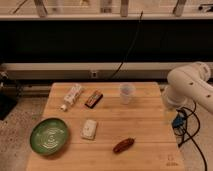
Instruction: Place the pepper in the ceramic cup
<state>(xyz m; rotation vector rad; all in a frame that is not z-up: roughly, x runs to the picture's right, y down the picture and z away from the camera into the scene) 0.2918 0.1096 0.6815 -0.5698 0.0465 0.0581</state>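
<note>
One pepper (123, 145), lower centre, ungrasped.
Right-edge gripper (170, 114), state I cannot tell: pinch across its middle, release directly above ceramic cup (126, 93).

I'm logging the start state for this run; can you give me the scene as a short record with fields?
surface: wooden table
pepper: lying near the front edge, right of centre, touching nothing
ceramic cup: upright, back of table, right of centre
end effector: at the table's right edge, apart from pepper and cup
other items: green bowl front left; white bottle lying back left; dark bar beside it; white block mid-table
task state: pepper not yet in cup
</note>
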